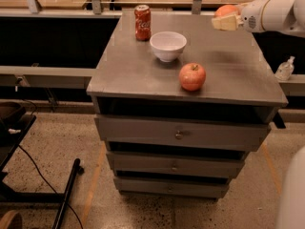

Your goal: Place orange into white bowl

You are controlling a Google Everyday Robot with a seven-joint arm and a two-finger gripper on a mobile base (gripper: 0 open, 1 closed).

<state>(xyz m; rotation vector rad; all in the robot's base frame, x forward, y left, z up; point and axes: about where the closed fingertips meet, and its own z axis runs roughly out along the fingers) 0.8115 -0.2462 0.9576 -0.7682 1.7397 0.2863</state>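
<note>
The white bowl (167, 45) stands empty on the grey cabinet top (143, 70), toward the back middle. My gripper (225, 18) reaches in from the right, well above the top's right rear part, and is shut on the orange (227, 10). The orange shows as a round orange shape partly hidden behind the pale fingers. The gripper is to the right of the bowl and higher than it.
A reddish apple (192, 76) sits near the front edge, right of the bowl. A red soda can (142, 16) stands at the back left of the bowl. A small clear bottle (285, 69) is off the cabinet's right side. Drawers lie below.
</note>
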